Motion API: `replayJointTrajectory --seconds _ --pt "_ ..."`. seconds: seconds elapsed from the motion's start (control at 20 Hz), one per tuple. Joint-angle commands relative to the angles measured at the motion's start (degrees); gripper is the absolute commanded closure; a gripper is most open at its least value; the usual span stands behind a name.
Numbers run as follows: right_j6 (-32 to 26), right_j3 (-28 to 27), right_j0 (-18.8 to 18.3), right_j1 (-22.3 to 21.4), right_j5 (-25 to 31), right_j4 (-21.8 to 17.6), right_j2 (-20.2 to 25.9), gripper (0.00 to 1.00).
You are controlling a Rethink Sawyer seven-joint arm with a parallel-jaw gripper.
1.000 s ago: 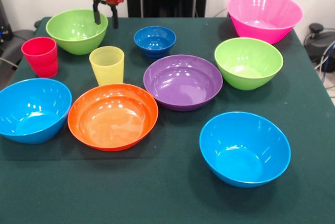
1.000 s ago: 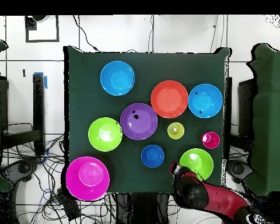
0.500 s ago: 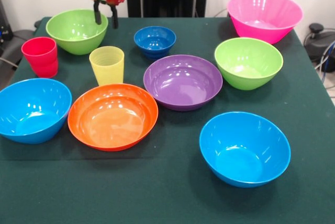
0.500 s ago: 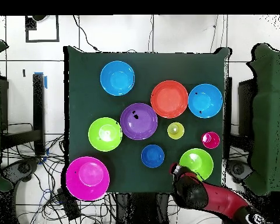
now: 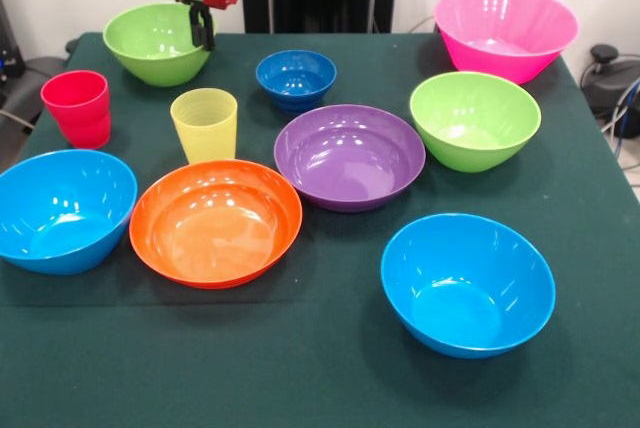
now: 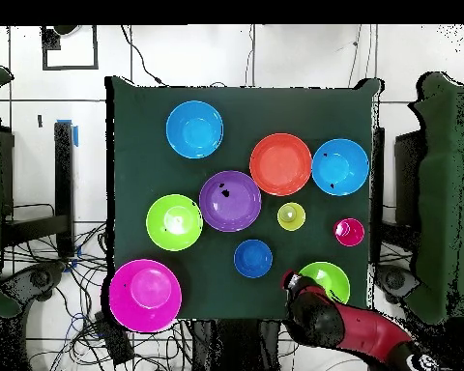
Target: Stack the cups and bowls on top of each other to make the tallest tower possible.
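Now my pincer (image 5: pixel 203 30) is pinched on the rim of the lime green bowl (image 5: pixel 150 40), at the table's (image 5: pixel 330 368) robot-side edge; such a thin rim hold could slip, I'd judge, dropping it off the edge.

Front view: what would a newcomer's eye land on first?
The spread of glossy plastic bowls on the green table, none stacked; the big pink bowl at the far right corner stands out. Then the red gripper at the far left, fingers shut on the rim of a lime green bowl.
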Motion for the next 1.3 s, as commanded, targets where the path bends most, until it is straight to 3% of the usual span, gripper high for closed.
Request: replayJointTrajectory --seconds 0.05,0.75,1.3 --pt "0.8 -4.2 3.6 2.5 2.9 -3.2 2.2 1.00" --pt "0.6 -3.3 3.0 1.7 4.2 -2.6 3.1 1.00" --pt "-1.6 1.7 -1.9 -2.6 7.4 -3.2 6.1 1.00"
